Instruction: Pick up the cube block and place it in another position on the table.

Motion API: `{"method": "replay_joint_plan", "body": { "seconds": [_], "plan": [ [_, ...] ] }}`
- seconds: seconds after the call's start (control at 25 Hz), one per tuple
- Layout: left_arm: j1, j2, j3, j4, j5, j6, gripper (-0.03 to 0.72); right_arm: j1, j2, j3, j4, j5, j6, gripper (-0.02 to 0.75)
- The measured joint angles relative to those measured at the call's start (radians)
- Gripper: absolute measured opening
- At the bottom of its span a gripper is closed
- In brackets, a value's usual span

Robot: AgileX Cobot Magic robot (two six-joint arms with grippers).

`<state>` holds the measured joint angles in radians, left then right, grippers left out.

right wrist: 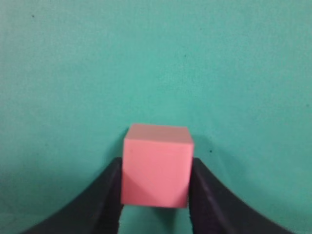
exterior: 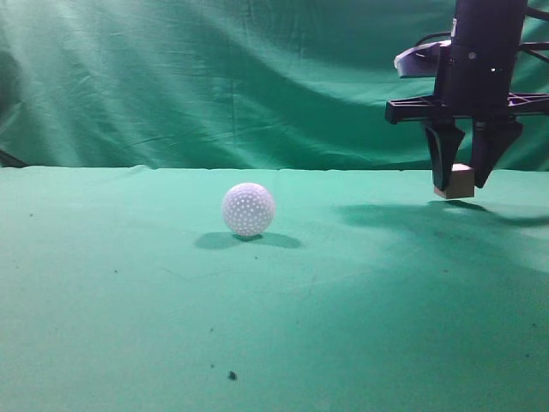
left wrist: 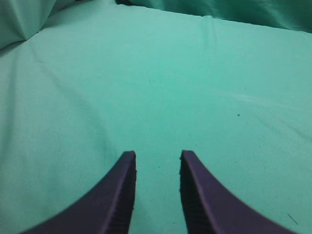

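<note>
Left gripper [left wrist: 157, 187] over bare cloth, fingers apart, nothing between. White ball [exterior: 248, 209] resting mid-table [exterior: 129, 300] (dimpled, well apart from everything). Toward the far right edge, right gripper [exterior: 463, 176] clamped on the cube [exterior: 461, 180], held just above the cloth.

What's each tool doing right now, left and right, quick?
Left tool: open, holding nothing, above bare table.
Right tool: closed on the cube block.
</note>
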<state>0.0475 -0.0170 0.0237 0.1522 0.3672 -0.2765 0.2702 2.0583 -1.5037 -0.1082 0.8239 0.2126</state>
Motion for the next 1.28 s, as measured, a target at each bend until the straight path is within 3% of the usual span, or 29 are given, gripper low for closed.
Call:
{"method": "replay_joint_plan", "body": {
  "seconds": [0.12, 0.24, 0.36, 0.44, 0.48, 0.6, 0.88, 1.28],
  "plan": [
    [0.0, 0.0, 0.0, 0.0, 0.0, 0.0, 0.262, 0.0, 0.0, -0.005, 0.023, 0.033, -0.006, 0.528],
    [0.0, 0.0, 0.0, 0.0, 0.0, 0.0, 0.262, 0.0, -0.004, -0.034, 0.034, 0.111, -0.016, 0.549],
    [0.0, 0.0, 0.0, 0.0, 0.0, 0.0, 0.262, 0.0, -0.057, -0.056, 0.041, 0.208, -0.022, 0.361],
    [0.0, 0.0, 0.0, 0.0, 0.0, 0.0, 0.262, 0.0, -0.123, -0.058, 0.041, 0.248, -0.023, 0.154],
    [0.0, 0.0, 0.0, 0.0, 0.0, 0.0, 0.262, 0.0, -0.165, -0.058, 0.041, 0.268, -0.023, 0.091],
    [0.0, 0.0, 0.0, 0.0, 0.0, 0.0, 0.262, 0.0, -0.29, -0.058, 0.041, 0.317, -0.024, 0.0],
    [0.0, 0.0, 0.0, 0.0, 0.0, 0.0, 0.262, 0.0, -0.586, 0.011, 0.058, 0.37, -0.024, 0.0],
    [0.0, 0.0, 0.0, 0.0, 0.0, 0.0, 0.262, 0.0, -1.028, 0.487, 0.182, 0.195, -0.025, 0.0]
  ]
}}
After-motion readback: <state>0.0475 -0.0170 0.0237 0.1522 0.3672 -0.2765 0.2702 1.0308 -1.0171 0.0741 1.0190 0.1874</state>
